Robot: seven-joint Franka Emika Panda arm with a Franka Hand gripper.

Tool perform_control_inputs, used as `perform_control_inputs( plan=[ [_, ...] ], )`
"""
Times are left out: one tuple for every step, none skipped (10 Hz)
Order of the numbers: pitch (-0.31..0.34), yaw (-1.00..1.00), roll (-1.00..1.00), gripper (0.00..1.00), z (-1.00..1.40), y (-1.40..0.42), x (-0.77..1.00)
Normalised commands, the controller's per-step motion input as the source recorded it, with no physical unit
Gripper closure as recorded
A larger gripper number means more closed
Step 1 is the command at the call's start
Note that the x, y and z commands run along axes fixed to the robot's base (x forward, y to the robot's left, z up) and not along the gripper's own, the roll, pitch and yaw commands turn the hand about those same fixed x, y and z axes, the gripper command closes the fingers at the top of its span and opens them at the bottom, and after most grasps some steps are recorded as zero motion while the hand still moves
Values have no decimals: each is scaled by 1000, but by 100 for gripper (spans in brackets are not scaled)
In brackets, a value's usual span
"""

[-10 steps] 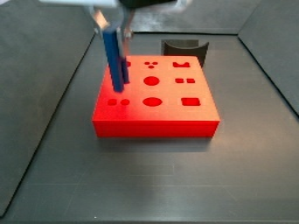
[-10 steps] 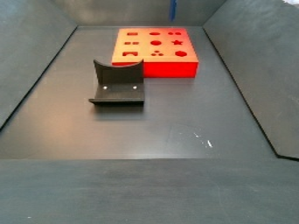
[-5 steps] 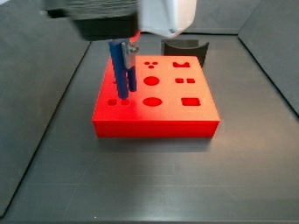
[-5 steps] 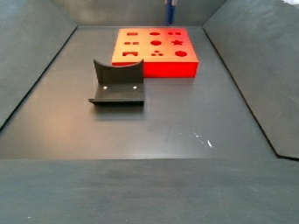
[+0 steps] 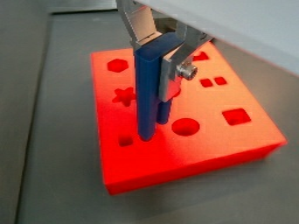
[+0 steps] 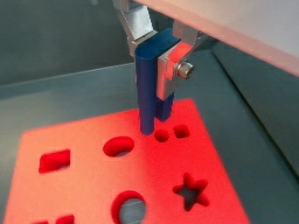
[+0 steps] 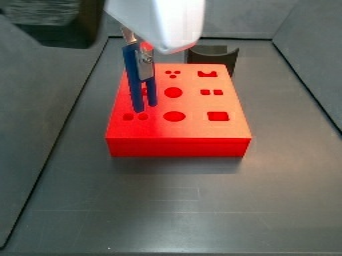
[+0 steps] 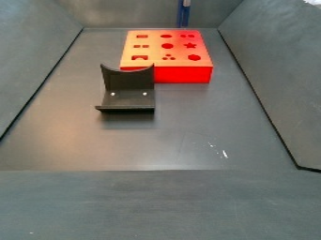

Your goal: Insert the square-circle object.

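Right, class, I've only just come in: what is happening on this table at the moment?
The robot's gripper holds a slim blue two-pronged peg upright over the red block with shaped holes. In both wrist views the prong tips hover near the pair of small holes near the block's edge. A dark L-shaped fixture stands apart on the floor.

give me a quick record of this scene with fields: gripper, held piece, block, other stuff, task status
gripper: gripper above the red block's corner, shut on the square-circle object
held piece: square-circle object, blue, upright, prong tips a little above the block's top, over the small paired holes
block: red block on the floor
other stuff: fixture standing apart from the block
task status: not visibly seated yet
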Motion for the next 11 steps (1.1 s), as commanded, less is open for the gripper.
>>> perform_control_inputs(
  plan=[
    [-39, -1000, 0, 100, -57, 0, 0],
    [-39, -1000, 0, 100, -57, 0, 0],
    [-29, -1000, 0, 100, -77, 0, 0],
    [-20, -1000, 0, 100, -100, 0, 0],
    [-13, -1000, 0, 100, -106, 0, 0],
    [-6, -1000, 0, 100, -114, 0, 0],
    [-10, -1000, 0, 100, -63, 0, -120],
    [-7, -860, 0, 100, -74, 77, -286],
    [-61, -343, 0, 100, 0, 34, -297],
    [-7, -109, 1, 100, 0, 0, -243],
    [0, 0, 0, 100, -26, 0, 0]
  ],
)
